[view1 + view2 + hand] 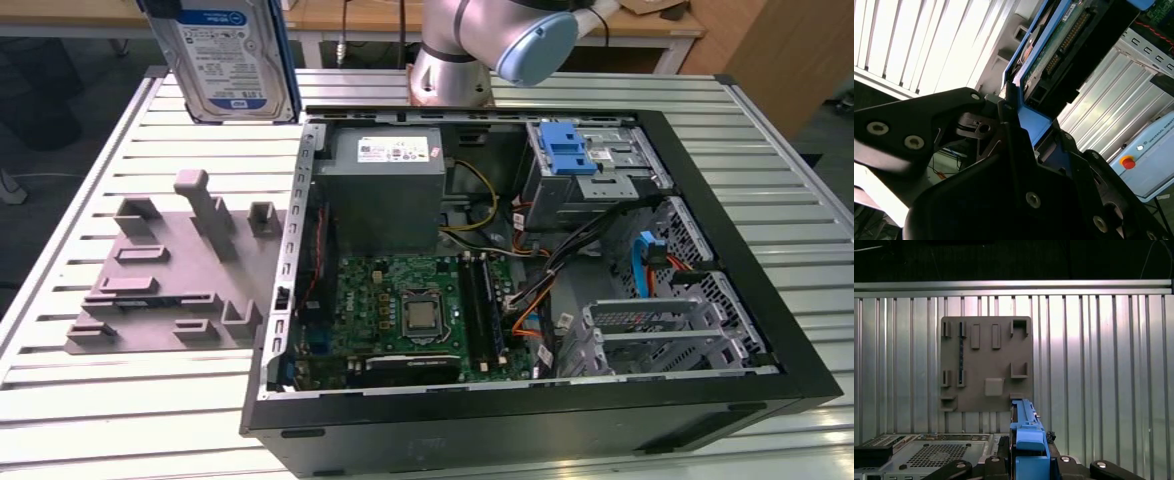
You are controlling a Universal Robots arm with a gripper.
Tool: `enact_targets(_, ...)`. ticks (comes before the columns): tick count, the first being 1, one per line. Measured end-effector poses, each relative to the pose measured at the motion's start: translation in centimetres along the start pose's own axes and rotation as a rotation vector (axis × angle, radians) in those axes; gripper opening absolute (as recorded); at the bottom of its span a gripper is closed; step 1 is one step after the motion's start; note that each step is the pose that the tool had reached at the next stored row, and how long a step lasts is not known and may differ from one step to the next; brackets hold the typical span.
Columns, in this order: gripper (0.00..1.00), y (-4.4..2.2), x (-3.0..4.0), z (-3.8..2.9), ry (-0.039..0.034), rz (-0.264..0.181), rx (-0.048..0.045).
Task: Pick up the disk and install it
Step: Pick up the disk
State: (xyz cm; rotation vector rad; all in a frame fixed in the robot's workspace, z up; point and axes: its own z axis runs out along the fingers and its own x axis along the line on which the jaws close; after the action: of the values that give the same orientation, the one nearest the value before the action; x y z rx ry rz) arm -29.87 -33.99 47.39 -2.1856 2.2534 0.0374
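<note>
The disk (220, 55) hangs pinched in the tool (1026, 122), outside the open computer case (534, 410) holding a motherboard (400, 310).

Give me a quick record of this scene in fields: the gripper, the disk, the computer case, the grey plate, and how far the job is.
gripper: shut on the blue frame of the disk
disk: held upright in the air, at the exterior view's upper left, label facing that camera
computer case: open, lying on the table
grey plate: on the table, at the case's left in the exterior view
install: not yet done, disk outside the case
</note>
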Motion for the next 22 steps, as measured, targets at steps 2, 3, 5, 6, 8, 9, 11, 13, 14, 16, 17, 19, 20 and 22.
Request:
enact_targets(2,0.36,0.00,0.16,0.00,-0.0001,0.000,0.0001)
enact_targets(3,0.36,-0.01,0.20,0.00,0.0000,0.000,0.0000)
enact_targets(5,0.36,-0.01,0.20,0.00,0.0000,0.000,0.0000)
enact_targets(6,0.36,-0.01,0.21,0.00,0.0000,0.000,0.0000)
enact_targets(8,0.36,-0.07,0.21,0.00,-0.0001,0.000,0.0000)
enact_targets(9,0.36,-0.13,0.21,-0.01,0.0000,0.000,-0.0001)
enact_targets(11,0.36,-0.26,0.21,0.00,-0.0001,0.000,0.0000)
enact_targets(13,0.36,-0.38,0.20,-0.01,0.0000,0.000,0.0000)
enact_targets(14,0.36,-0.45,0.20,-0.01,0.0000,0.000,0.0001)
enact_targets(16,0.36,-0.60,0.19,-0.01,0.0000,0.000,-0.0001)
enact_targets(17,0.36,-0.67,0.19,-0.01,0.0000,0.000,0.0000)
enact_targets(19,0.36,-0.82,0.19,-0.01,0.0000,0.000,0.0000)
enact_targets(20,0.36,-0.89,0.19,-0.02,0.0000,0.000,0.0000)
enact_targets(22,0.36,-1.04,0.18,-0.02,-0.0001,0.000,0.0000)
